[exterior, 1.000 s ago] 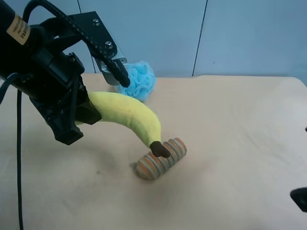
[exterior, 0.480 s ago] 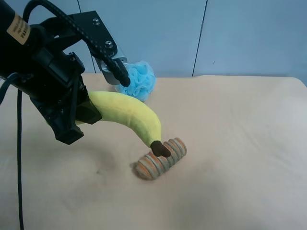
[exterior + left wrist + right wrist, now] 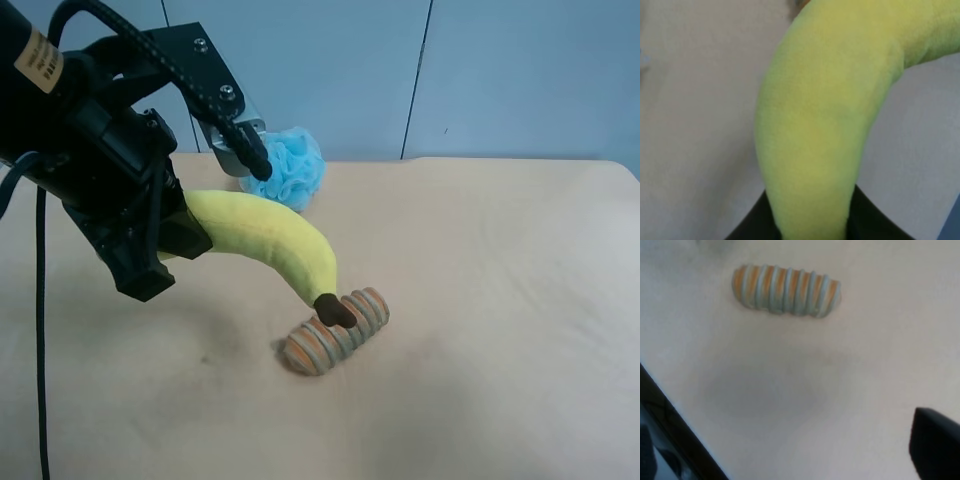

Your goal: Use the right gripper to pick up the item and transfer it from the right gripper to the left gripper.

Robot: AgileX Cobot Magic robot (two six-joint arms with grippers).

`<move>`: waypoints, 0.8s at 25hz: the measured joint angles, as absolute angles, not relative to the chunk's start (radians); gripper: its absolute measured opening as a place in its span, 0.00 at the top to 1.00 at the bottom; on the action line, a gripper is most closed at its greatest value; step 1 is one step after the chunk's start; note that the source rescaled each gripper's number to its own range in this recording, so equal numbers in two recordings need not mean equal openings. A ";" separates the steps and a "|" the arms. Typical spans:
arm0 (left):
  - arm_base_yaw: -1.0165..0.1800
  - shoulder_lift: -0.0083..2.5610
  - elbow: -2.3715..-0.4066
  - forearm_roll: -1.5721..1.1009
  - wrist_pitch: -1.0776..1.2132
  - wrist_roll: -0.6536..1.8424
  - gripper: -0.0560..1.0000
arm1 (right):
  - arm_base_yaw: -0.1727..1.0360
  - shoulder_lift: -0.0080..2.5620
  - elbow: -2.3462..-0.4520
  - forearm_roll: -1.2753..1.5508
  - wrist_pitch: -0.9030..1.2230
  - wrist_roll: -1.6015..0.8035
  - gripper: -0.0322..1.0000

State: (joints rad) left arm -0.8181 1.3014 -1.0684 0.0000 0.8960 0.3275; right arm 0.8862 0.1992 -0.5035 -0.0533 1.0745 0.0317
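Note:
The yellow plush banana (image 3: 270,240) hangs in the air, its brown stem tip (image 3: 333,311) just above the striped roll (image 3: 335,332). The left gripper (image 3: 172,240), angular and black with a tan label, is shut on the banana's thick end at the exterior high view's left. In the left wrist view the banana (image 3: 815,125) fills the frame, with the black jaws closed on it at its base. The right gripper (image 3: 785,440) is out of the exterior high view. Its wrist view shows one black fingertip (image 3: 935,445) far to one side, nothing held, and the roll (image 3: 786,290) on the table beyond it.
A fluffy light-blue bath pouf (image 3: 290,168) lies at the back of the beige table (image 3: 500,300), behind the left arm's bracket. A black cable (image 3: 40,330) hangs down at the exterior view's left edge. The table's edge (image 3: 680,440) shows in the right wrist view.
A dark part at the exterior view's lower right edge a second ago has left the view. The left gripper and banana have not moved.

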 joint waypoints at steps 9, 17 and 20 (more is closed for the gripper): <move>-0.818 1.301 -1.068 0.000 0.884 0.327 0.94 | 0.776 0.197 -0.503 -0.053 1.075 0.032 0.00; -0.818 1.302 -1.068 0.000 0.791 0.327 0.94 | 0.508 0.060 -0.503 -0.058 1.075 0.032 0.00; -0.818 1.302 -1.068 0.000 0.774 0.327 0.94 | 0.420 0.005 -0.503 -0.058 1.075 0.032 0.00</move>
